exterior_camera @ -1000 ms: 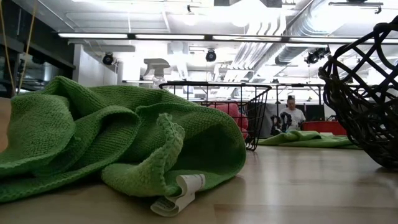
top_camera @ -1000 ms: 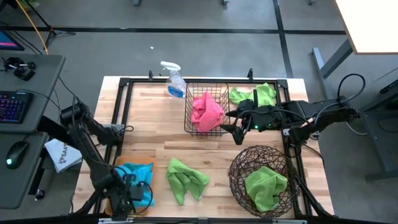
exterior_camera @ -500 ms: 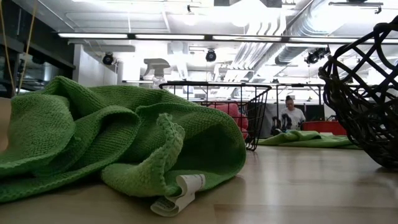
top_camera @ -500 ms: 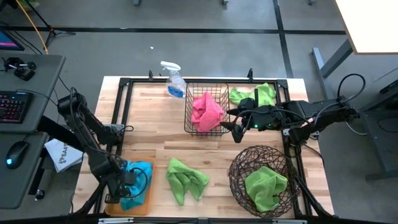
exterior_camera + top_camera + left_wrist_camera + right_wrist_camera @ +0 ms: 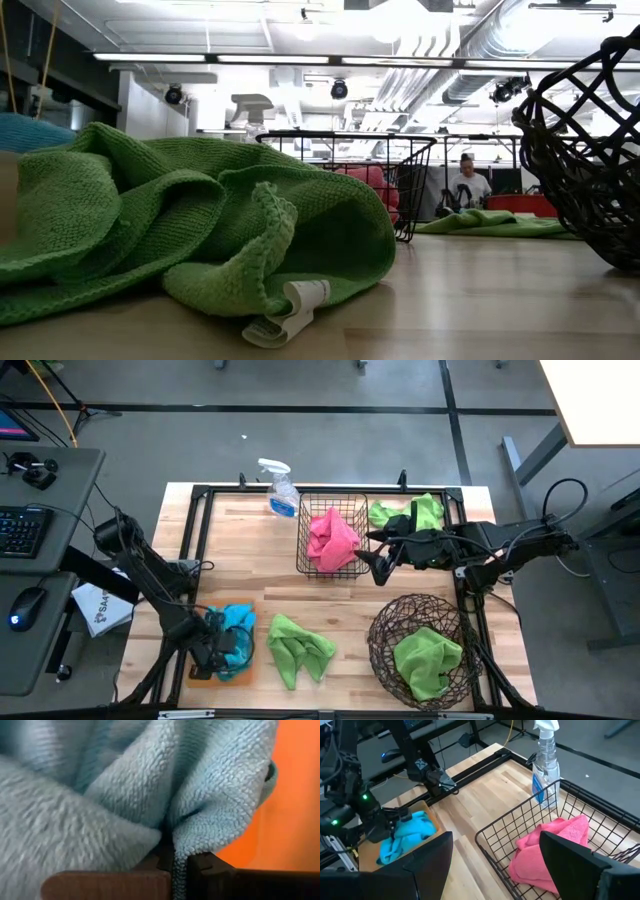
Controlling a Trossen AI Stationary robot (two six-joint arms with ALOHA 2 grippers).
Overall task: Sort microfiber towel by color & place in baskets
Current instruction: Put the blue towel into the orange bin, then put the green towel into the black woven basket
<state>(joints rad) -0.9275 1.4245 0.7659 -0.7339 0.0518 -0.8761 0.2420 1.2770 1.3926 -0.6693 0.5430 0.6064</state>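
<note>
We see the left gripper (image 5: 212, 653) clamped on the blue towel (image 5: 232, 643) over the orange tray (image 5: 200, 673), likely bunching it inside. Right gripper (image 5: 380, 568), fingers apart, waits beside the wire basket (image 5: 332, 500) holding the pink towel (image 5: 333, 540).

Overhead looks straight down; low sits at tabletop; both share the green towel (image 5: 298, 647).

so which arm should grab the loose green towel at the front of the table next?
Probably right. The left gripper is shut on the blue towel over the orange tray. The right gripper is open and empty beside the wire basket. The green towel and twig basket are both nearby.
</note>
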